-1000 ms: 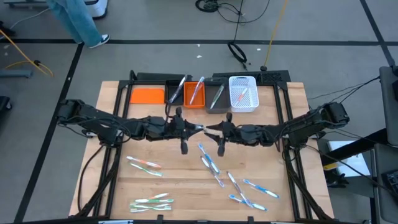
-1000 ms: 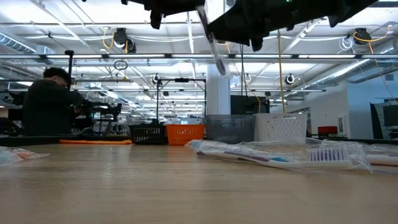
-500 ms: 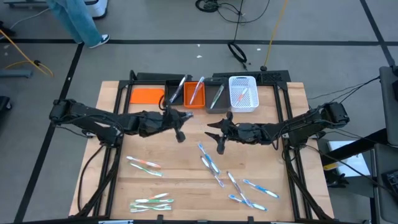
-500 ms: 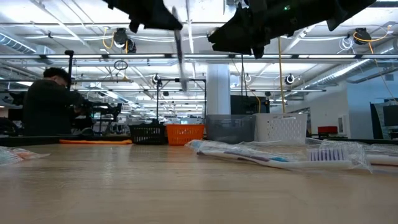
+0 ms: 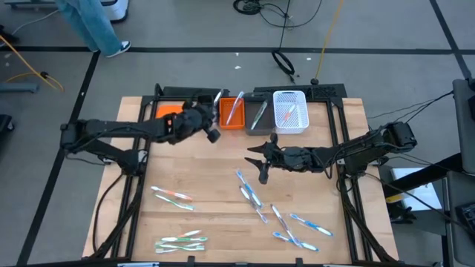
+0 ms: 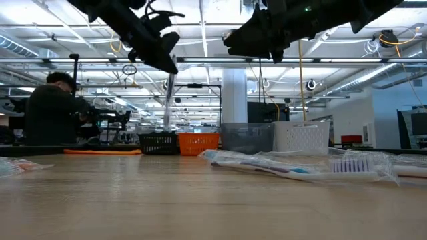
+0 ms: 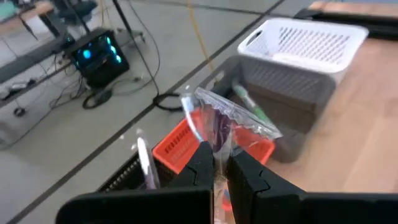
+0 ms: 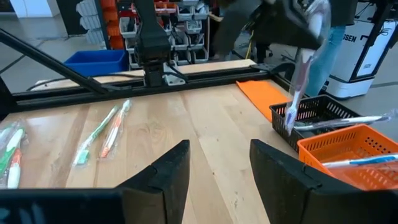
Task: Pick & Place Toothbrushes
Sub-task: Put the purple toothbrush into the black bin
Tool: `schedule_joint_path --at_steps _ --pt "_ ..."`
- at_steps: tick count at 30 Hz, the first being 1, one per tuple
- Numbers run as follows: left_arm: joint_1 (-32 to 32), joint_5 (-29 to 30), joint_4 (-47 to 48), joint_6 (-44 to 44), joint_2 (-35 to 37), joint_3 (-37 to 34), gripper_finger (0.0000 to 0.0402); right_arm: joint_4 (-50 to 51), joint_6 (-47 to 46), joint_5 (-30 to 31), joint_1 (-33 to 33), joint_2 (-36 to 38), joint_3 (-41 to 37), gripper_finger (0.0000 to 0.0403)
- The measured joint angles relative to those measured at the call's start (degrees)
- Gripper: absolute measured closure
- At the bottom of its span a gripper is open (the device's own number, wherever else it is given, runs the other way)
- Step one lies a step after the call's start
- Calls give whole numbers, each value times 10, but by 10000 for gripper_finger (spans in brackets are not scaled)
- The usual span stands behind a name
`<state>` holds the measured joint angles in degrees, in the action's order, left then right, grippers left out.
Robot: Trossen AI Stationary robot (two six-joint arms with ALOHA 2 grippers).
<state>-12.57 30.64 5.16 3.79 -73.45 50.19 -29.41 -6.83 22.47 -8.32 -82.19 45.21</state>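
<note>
My left gripper [image 5: 211,127] hovers over the row of bins at the table's far edge, by the black bin [image 5: 207,110], and is shut on a toothbrush in a clear wrapper [image 7: 217,127]. That toothbrush [image 8: 296,81] hangs over the black bin [image 8: 311,112]. My right gripper [image 5: 260,165] waits open above the table's middle, and its fingers stand apart [image 8: 217,168]. Loose toothbrushes lie flat on the table: a pair at left [image 5: 172,196], a bunch at the near edge [image 5: 180,241], and several at centre right [image 5: 251,191] [image 5: 297,228]. My left gripper pinches the wrapped toothbrush between its two fingers, near one end of it [image 7: 219,154]. The fingers come from above, slanting down. The toothbrush is lifted clear and hangs below the fingers, close to upright [image 6: 168,100], its free end over the black bin.
Along the far edge stand the black bin, an orange bin [image 5: 232,111], a grey bin [image 5: 257,116] and a white basket [image 5: 290,111], each holding toothbrushes. A flat orange sheet [image 5: 176,113] lies left of them. A person stands in the room behind [image 6: 50,107].
My left gripper has drawn away from the right gripper at the table's middle and gone toward the far-left, to the black bin, carrying the wrapped toothbrush, which still hangs below it. My right gripper has stayed near the middle.
</note>
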Motion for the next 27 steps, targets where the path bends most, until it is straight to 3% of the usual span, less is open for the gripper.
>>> schedule_joint_path --at_steps 11,27 --pt "-102 -29 3 -5 0 0 394 11 0 0 0 0 0 245" --pt "-218 -146 53 2 -5 0 394 10 0 0 0 0 0 248"
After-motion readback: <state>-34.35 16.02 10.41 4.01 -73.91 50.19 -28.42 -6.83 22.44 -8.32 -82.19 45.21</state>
